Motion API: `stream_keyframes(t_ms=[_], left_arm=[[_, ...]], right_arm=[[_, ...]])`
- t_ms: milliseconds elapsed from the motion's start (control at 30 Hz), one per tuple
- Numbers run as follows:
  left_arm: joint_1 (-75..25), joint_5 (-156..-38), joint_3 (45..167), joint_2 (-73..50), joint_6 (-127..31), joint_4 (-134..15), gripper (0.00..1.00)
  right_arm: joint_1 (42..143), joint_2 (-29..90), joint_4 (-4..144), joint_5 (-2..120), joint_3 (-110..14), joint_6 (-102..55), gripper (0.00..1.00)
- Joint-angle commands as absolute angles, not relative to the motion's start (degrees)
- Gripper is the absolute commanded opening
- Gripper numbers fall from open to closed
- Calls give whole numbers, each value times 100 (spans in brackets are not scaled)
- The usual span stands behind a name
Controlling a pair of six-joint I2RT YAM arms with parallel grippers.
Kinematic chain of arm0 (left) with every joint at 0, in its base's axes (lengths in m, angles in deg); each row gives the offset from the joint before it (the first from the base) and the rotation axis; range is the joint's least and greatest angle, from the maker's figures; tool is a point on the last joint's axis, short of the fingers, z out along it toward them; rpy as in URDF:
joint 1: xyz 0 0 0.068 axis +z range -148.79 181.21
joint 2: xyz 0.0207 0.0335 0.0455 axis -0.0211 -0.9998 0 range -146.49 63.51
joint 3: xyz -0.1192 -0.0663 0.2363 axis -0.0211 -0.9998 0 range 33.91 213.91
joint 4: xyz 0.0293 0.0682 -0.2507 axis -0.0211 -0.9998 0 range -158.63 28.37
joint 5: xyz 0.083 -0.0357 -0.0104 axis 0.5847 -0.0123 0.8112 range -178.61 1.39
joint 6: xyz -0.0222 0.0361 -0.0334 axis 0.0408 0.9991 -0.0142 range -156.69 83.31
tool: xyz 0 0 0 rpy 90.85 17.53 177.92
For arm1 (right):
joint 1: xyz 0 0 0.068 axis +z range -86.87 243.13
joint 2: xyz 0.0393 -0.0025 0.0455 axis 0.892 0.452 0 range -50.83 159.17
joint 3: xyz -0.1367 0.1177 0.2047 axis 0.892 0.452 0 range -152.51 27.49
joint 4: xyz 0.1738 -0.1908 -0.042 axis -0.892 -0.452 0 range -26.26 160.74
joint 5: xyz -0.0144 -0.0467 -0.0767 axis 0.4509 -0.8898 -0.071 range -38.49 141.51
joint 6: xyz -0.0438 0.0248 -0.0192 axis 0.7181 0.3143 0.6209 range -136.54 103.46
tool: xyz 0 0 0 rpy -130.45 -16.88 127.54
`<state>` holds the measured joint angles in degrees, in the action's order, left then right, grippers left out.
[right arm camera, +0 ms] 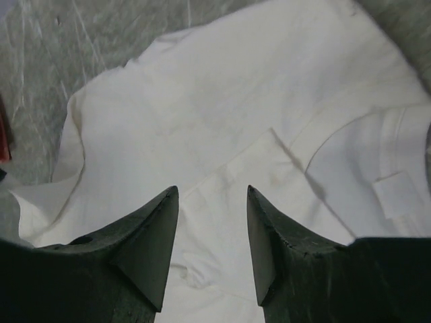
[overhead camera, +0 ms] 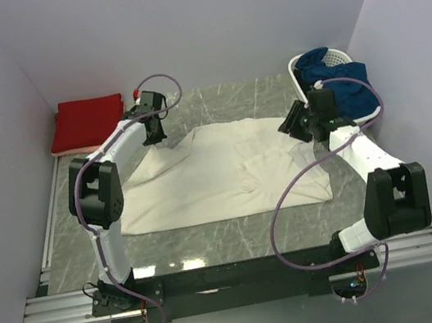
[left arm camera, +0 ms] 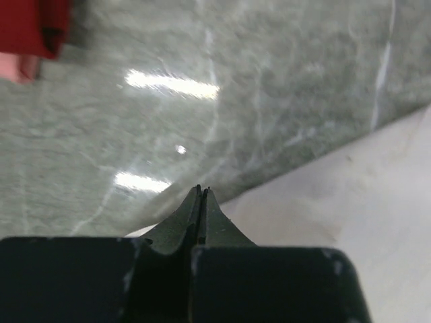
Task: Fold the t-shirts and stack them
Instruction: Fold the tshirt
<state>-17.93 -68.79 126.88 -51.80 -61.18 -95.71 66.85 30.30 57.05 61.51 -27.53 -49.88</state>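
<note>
L gripper (left arm camera: 201,194) clenched at cream shirt's (overhead camera: 219,179) 11 o'clock edge, pinch unconfirmed; R gripper (right arm camera: 210,195) agape above shirt, 2 o'clock; risk: L lifts w/o cloth, fold skews.

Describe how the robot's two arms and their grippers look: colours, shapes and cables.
Both the left arm and the right arm have smooth white link shells joined by chunky black joint housings. A thin purplish-grey cable loops loosely along each. The left gripper and right gripper are matte black, with wedge-shaped fingers tapering to narrow, slightly scuffed tips.
</note>
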Motion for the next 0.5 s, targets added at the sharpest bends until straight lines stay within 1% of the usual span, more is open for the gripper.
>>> stream_keyframes(t_ms=[0, 233, 467], left_arm=[[-1506, -6611, 13076, -5013, -6103, -9634, 1], [-1049, -6567, 13322, -5198, -6191, -9599, 1], [-679, -6655, 13366, -5426, -6262, -9318, 1]], right_arm=[[6383, 3450, 5668, 6258, -3322, -4958, 52], [6181, 4434, 5527, 6135, -4167, -5011, 52], [6146, 4594, 5650, 6197, -4186, -5151, 52]])
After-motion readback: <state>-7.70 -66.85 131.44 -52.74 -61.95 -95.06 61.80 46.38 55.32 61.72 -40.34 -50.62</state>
